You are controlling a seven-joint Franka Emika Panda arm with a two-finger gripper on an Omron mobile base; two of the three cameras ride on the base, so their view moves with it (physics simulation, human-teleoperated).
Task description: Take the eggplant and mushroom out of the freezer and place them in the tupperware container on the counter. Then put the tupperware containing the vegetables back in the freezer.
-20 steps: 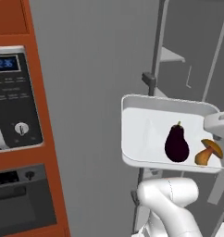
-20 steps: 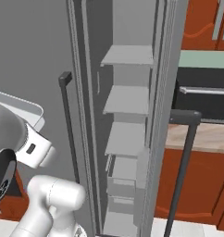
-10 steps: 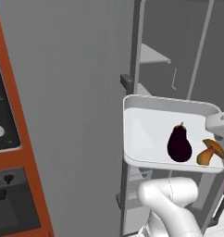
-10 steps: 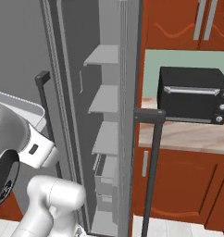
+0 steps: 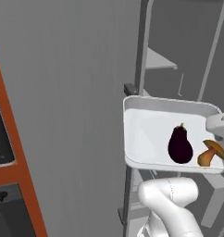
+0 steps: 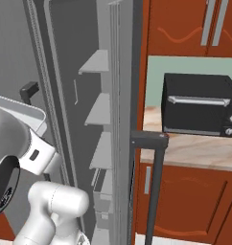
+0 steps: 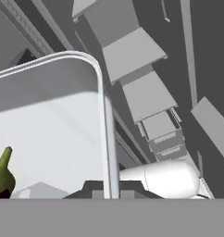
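The translucent white tupperware container hangs in the air in front of the open freezer. In it lie the dark purple eggplant and, to its right, the brown mushroom. My gripper is shut on the tray's right rim. The hand view has the rim running down between my finger tips, with the tray floor to the left and the eggplant's green stem at the edge. In the right base view the tray's corner pokes out above my arm, left of the freezer shelves.
The freezer door stands open with its dark bar handle toward me. Right of it a black toaster oven sits on the marbled counter over orange-brown cabinets. An orange casing borders the freezer's grey side at the left.
The whole scene has slid left in both base views, so the camera has moved. The microwave panel has mostly left the left view. The tray stays held in the same spot before the cameras.
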